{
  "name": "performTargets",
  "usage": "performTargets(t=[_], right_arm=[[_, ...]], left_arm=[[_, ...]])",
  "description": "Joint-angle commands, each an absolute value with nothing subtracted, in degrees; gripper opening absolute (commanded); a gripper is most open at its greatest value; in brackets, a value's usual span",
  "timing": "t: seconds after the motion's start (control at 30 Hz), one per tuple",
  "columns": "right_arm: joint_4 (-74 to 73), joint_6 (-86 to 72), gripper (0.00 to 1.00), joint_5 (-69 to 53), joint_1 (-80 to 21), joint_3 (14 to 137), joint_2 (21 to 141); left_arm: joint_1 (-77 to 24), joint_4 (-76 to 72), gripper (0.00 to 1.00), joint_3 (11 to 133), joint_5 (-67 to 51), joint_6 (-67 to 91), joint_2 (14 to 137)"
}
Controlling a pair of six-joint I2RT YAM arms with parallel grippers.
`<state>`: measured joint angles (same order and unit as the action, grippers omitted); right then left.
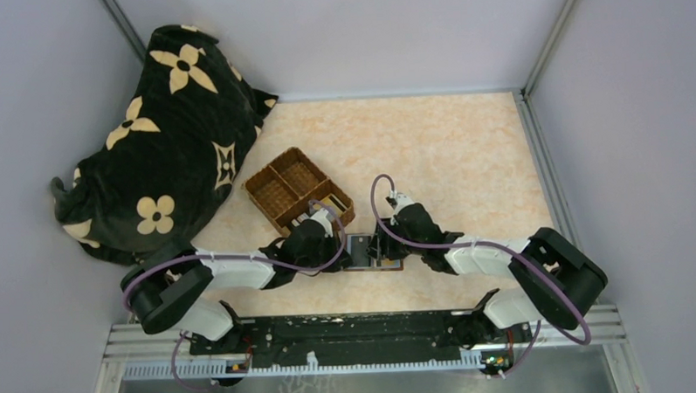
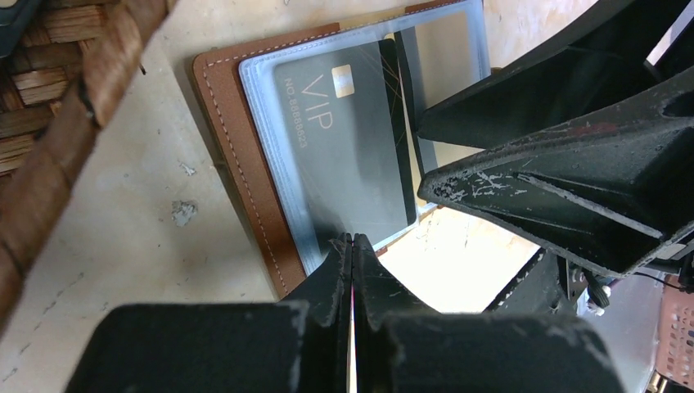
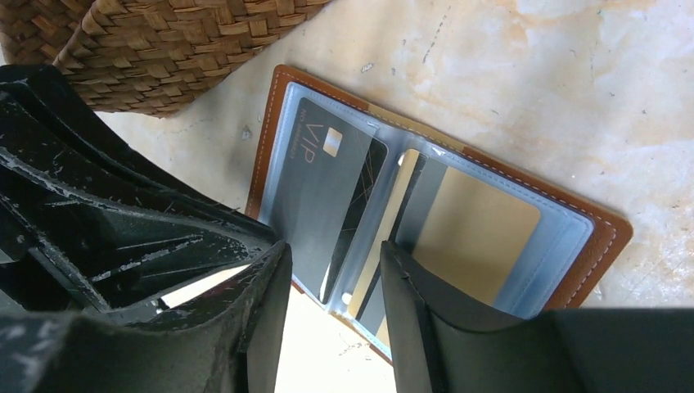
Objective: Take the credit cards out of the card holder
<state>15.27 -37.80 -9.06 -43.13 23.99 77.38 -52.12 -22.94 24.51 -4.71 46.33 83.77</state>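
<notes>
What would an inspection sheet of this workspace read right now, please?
Surface: marbled beige table, a few small specks.
Job's things: card holder lies open; dark VIP card and gold card sit in its clear sleeves.
Clutter: wicker basket beside the holder; black flowered cloth at far left.
Grippers: left gripper shut, tips at the holder's edge; right gripper open over the sleeves.
Cables: purple cables loop along both arms.
Surroundings: grey walls, metal frame.
</notes>
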Motion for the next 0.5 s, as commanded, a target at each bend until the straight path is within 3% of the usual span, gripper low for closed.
performTargets(t=[0.0, 0.3, 0.47], right_arm=[[16.8, -37.5, 0.46, -8.4, -43.5, 22.6, 78.5], [24.5, -38.9, 0.44, -13.1, -43.5, 21.4, 82.6], [28.6, -39.8, 0.37, -15.5, -43.5, 20.1, 82.8]], left_arm=[[-51.6, -22.1, 0.00, 23.6, -6.7, 46.3, 86.0], [-51.5, -22.1, 0.00, 23.1, -6.6, 46.7, 85.8], [-51.5, -22.1, 0.00, 23.0, -6.5, 47.0, 85.8]])
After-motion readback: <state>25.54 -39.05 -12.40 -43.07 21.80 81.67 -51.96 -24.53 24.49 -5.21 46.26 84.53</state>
